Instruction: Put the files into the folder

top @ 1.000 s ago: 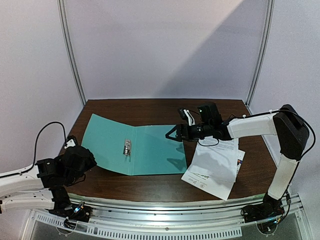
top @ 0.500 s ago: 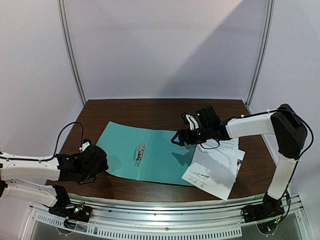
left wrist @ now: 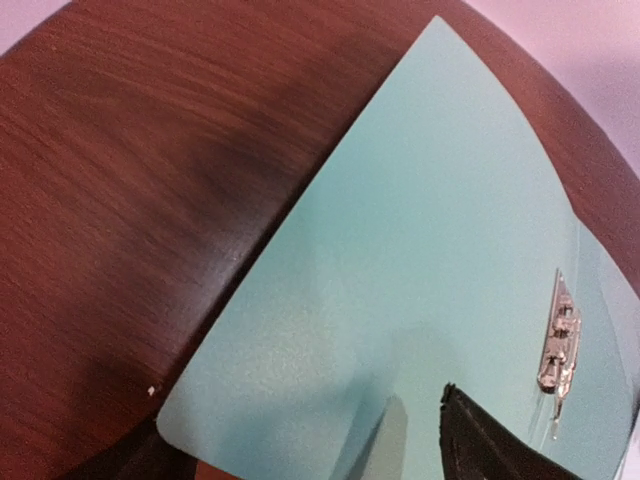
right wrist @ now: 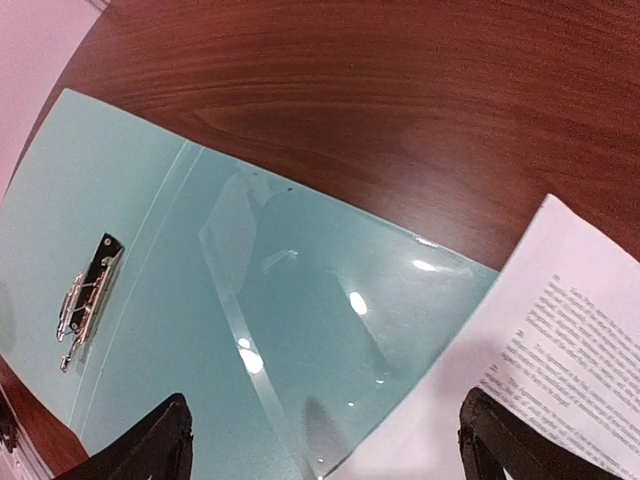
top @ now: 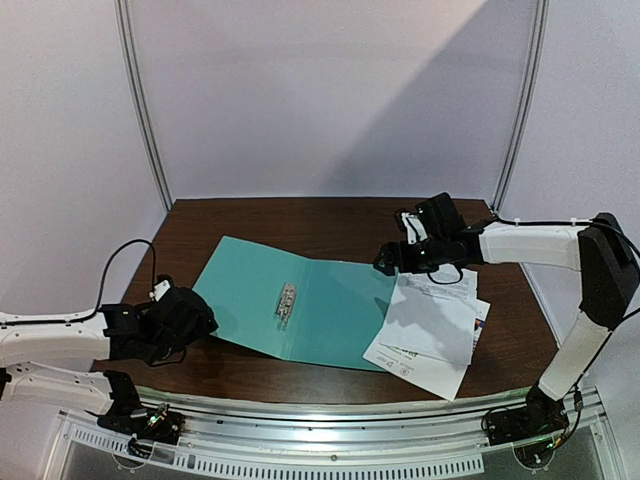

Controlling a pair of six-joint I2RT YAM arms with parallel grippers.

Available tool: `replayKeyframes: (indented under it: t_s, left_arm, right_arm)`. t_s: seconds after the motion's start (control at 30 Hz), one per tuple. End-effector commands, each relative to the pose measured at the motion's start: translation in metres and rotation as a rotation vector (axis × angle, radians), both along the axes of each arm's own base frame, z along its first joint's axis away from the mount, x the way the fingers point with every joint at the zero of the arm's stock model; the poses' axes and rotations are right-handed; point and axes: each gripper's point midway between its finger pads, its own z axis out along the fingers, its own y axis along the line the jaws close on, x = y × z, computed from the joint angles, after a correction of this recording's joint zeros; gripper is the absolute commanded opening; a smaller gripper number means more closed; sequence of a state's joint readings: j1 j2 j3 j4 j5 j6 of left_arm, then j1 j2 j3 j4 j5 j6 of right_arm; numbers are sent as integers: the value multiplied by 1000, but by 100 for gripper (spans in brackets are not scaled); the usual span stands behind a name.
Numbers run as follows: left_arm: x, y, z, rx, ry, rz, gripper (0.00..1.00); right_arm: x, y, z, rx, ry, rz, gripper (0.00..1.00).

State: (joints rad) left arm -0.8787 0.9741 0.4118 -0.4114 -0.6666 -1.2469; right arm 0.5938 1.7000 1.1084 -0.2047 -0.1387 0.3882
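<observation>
Right claw (top: 384,263), spread wide over the folder's (top: 330,310) three-o'clock edge, could shove the files (top: 430,328) askew. Left claw (top: 205,322), likewise released, likely won't stop the folder sliding across the counter (top: 300,222).

Lab booth: plain pale walls (top: 330,100); aluminium rail (top: 330,415); wooden table (top: 300,215).

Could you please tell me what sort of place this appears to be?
Probably a robot test booth in a lab: plain lilac walls framed by metal poles, a dark wooden table, and a metal mounting rail along its near edge.
</observation>
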Motion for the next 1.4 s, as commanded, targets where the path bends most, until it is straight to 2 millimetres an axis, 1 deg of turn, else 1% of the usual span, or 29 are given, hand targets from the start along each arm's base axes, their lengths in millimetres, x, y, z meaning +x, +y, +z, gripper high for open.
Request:
replayKeyframes:
  t_s: [0.0,0.07,0.2,0.33,0.4,0.5,0.57,0.63,0.73,0.87,0.97,1.0,1.03,1.07,1.13,1.2,1.23,1.37]
  left_arm:
    - [-4,18,15,40,-13,54,88]
    - [-6,23,21,45,-23,64,94]
    - [-8,30,33,44,-45,83,99]
    - [-11,45,48,83,-66,125,100]
    - [-11,49,57,99,-84,131,100]
    - [-4,45,75,131,-129,85,99]
    - [5,32,89,150,-168,16,99]
    - [15,13,102,153,-211,-67,99]
    - [30,-22,121,141,-270,-215,99]
    - [46,-80,147,100,-342,-429,98]
    - [53,-127,156,62,-368,-603,97]
    - [54,-143,156,47,-366,-660,96]
    - [55,-159,155,29,-362,-717,96]
    - [56,-177,160,-5,-383,-767,95]
    - [56,-209,159,-52,-381,-870,94]
    - [55,-242,154,-97,-362,-970,93]
    - [56,-257,158,-117,-366,-1007,92]
    - [55,-311,140,-160,-313,-1135,89]
  right_arm:
    - [0,-32,4,-57,32,-90,92]
    - [0,-44,5,-66,45,-119,92]
    - [-2,-72,4,-73,82,-186,92]
    - [-3,-105,7,-59,106,-266,91]
    - [-6,-121,8,-59,119,-306,91]
    - [-11,-145,2,-40,157,-364,91]
    - [-16,-156,-4,-9,182,-388,90]
    - [-19,-167,-5,19,195,-415,90]
    - [-23,-184,-10,58,213,-452,90]
    - [-26,-200,-15,154,230,-482,88]
    - [-28,-204,-20,219,247,-479,87]
    - [-29,-203,-22,235,254,-470,86]
    - [-29,-205,-23,251,256,-474,85]
    - [-29,-210,-27,267,265,-489,84]
    - [-30,-213,-31,291,271,-495,82]
    - [-30,-218,-36,301,277,-511,81]
    - [-30,-219,-38,306,277,-516,80]
    - [-30,-223,-44,317,286,-525,76]
